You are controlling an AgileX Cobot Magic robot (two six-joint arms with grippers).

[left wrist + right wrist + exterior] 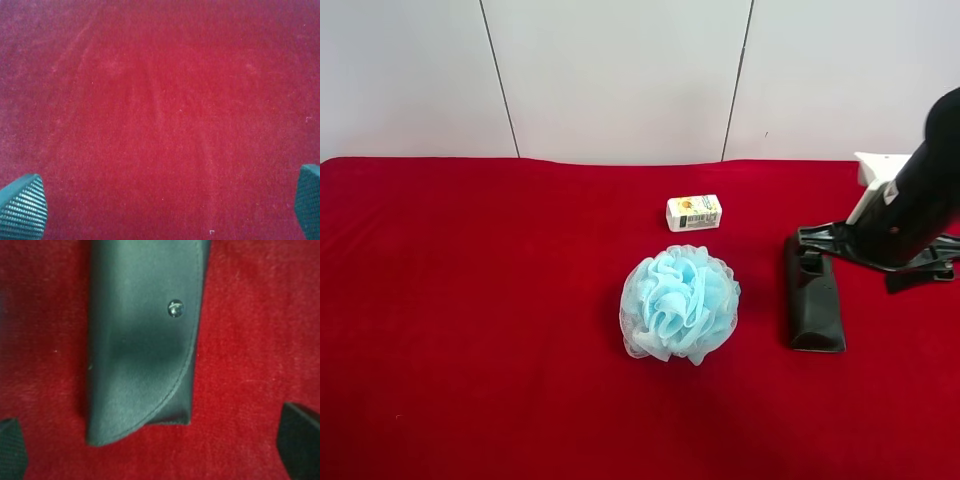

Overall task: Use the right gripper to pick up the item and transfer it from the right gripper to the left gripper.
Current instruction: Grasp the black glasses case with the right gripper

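- Wide stretch of bare red cloth (470, 300) from the middle of the desk to the edge at the high view's left, and along the whole near edge.
- Tighter toward the edge at the high view's right: case (813, 300) flat on the cloth there, long side running from far edge toward near edge, well apart from everything else.
- Over the far end of the case, the arm at the high view's right; shown by the right wrist view to be the right arm.
- Right gripper (155, 445) low over the case, jaws spread wide, one fingertip to each side of the case's rounded end, neither touching it; nothing pinched.
- Left gripper (165, 205) with jaws spread wide too, only bare cloth between and beneath the tips.
- Near the desk's centre, a pale blue pouf (680, 303), fluffy and round, clear cloth all round it.
- Between pouf and far edge, just beyond the pouf, a small white box (694, 213) lying on its side, apart from the pouf.
- Cloth plush, faintly brushed in streaks, covering the desk to every visible edge.
- Behind the far edge, a plain white panelled wall (620, 70) with thin dark seams.
- Case shut, flap held down by a metal stud (175, 308); contents hidden.
- Box shut as well; contents hidden.
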